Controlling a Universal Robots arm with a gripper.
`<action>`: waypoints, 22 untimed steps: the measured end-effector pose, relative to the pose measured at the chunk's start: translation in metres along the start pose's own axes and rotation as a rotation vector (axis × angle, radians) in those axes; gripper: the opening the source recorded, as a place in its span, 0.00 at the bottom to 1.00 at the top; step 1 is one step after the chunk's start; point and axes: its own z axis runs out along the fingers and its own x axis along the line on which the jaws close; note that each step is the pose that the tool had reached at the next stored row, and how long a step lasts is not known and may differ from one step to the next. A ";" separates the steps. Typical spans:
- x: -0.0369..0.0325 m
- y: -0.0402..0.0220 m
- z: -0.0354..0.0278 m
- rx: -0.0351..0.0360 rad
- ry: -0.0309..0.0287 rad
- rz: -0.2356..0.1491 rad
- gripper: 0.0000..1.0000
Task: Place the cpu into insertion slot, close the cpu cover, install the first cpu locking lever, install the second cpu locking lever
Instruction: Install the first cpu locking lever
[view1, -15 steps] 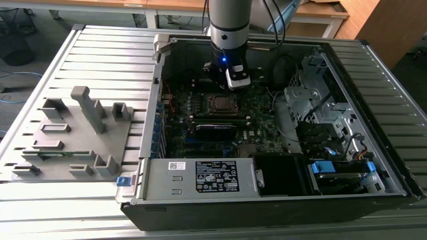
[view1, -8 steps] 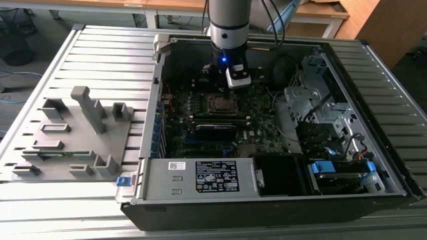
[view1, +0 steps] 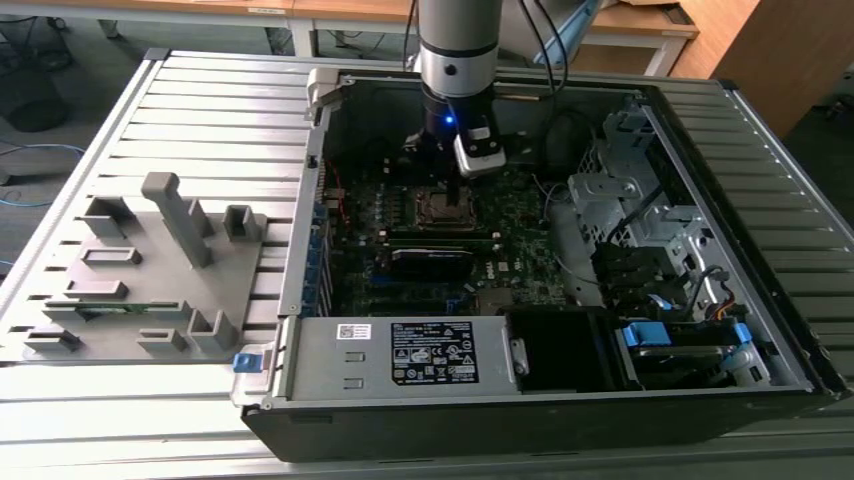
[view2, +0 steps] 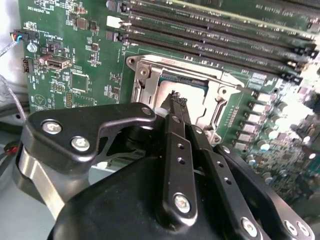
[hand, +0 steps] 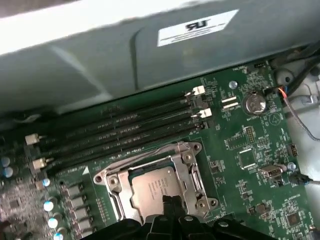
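One black claw (view2: 176, 102), fingers clenched together, hovers over one grey square cpu (hand: 152, 192) under one silvery frame-shaped cpu cover (hand: 187, 172). The open computer case (view1: 747, 120) sits on a grey slatted tabletop (view1: 200, 110).

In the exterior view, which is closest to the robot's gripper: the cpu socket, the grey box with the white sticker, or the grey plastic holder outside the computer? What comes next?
From the gripper, nearest first:
1. The insertion slot, right beneath the gripper on the circuit board.
2. The grey box, at the computer case's near edge.
3. The grey plastic holder, outside the case on the exterior view's left.
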 end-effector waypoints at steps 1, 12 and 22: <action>0.0000 0.0000 0.0000 -0.0004 -0.0001 -0.016 0.11; 0.0001 0.0000 0.0010 -0.0024 0.0198 -0.086 0.11; 0.0002 0.0001 0.0019 0.0008 0.0419 -0.116 0.11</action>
